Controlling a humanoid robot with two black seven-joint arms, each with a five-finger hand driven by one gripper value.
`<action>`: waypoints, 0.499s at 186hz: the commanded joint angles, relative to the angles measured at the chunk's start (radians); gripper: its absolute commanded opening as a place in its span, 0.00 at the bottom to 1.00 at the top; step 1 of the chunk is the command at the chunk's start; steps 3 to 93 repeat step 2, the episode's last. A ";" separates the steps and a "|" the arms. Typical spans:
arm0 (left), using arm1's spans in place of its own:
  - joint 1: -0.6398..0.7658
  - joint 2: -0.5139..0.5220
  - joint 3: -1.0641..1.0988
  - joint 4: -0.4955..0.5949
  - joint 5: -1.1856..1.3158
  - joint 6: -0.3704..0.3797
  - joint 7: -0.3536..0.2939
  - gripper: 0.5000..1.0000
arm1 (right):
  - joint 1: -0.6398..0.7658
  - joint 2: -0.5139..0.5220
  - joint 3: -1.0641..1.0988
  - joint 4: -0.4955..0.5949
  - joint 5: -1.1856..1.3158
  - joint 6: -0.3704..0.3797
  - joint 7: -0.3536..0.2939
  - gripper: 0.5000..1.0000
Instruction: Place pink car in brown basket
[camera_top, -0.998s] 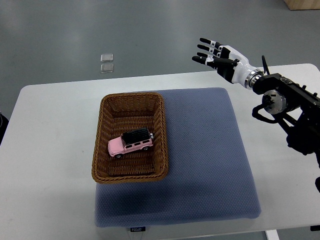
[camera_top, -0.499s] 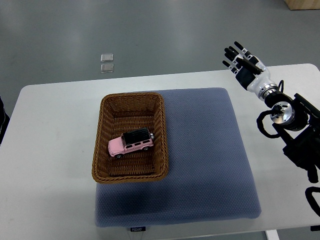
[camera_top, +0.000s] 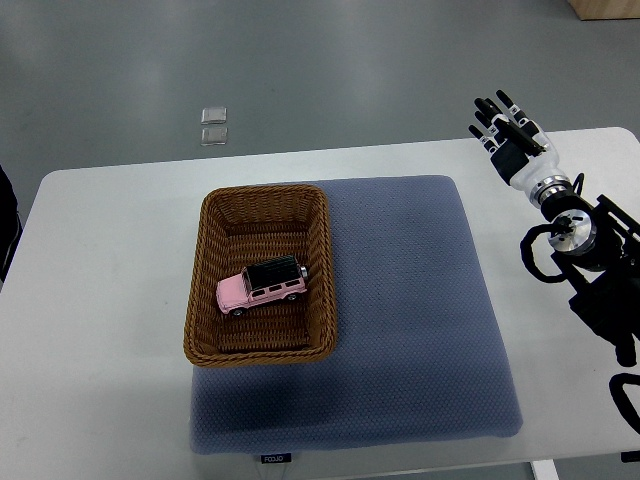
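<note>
The pink car (camera_top: 261, 286) sits inside the brown basket (camera_top: 261, 274), resting on the woven floor a little toward the basket's near end. It's a boxy toy, off-roader in shape, with a pale pink body, a black roof and dark windows, and small wheels showing along its side. It lies at a slight angle, one end toward the basket's left wall, the other reaching toward the right wall (which end is the nose is hard to say from up here). It stands on its wheels, roof up.

The basket itself is rectangular, brown wicker, with a thick braided rim. It rests on the left part of a blue-grey mat (camera_top: 420, 320), its left rim close to the mat's left edge. The mat lies on the white bench (camera_top: 100, 330).

Over to the right of the basket, well apart from it, the right hand (camera_top: 512, 140) hangs past the mat's far right corner. Its fingers are stretched out straight and spread, holding nothing, pointing away from the robot. White palm, black fingers, and the black arm runs back to the picture's right edge.
</note>
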 joint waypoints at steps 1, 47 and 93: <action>0.000 0.000 0.001 -0.001 0.000 0.000 0.000 1.00 | -0.001 0.000 0.001 0.000 0.000 0.000 0.004 0.81; 0.000 0.000 -0.001 -0.001 0.000 0.000 0.000 1.00 | -0.001 0.001 0.001 0.000 0.000 -0.002 0.007 0.81; 0.000 0.000 -0.001 -0.001 0.000 0.000 0.000 1.00 | -0.001 0.001 0.001 0.000 0.000 -0.002 0.007 0.81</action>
